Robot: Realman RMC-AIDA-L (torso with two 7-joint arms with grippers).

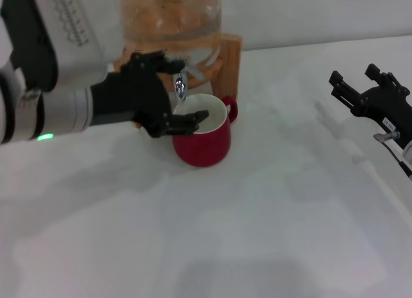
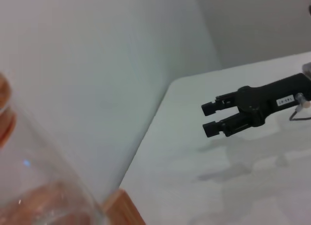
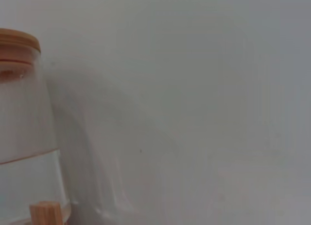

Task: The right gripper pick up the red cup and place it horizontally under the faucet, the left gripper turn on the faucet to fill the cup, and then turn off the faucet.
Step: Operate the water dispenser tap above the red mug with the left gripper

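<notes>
Left claw's open at the tap, cup's parked under it, right arm's chilling off to the side.

Going left to right in your head view: the left gripper (image 1: 168, 95) is open round the faucet (image 1: 181, 85), top fingers up by the lever and the lower ones reaching across the near rim of the red cup (image 1: 203, 132), so it isn't clamped on the tap. The cup sits upright on the white table (image 1: 257, 221) right below the spout, handle pointing away toward the wooden stand (image 1: 230, 60). Far right, the right gripper (image 1: 353, 85) hangs well clear, jaws apart and empty. Your left wrist view shows that split way better (image 2: 210, 119). The right wrist cam catches the glass jar (image 3: 24, 152) with its wooden lid (image 3: 17, 39) and the water line.
</notes>
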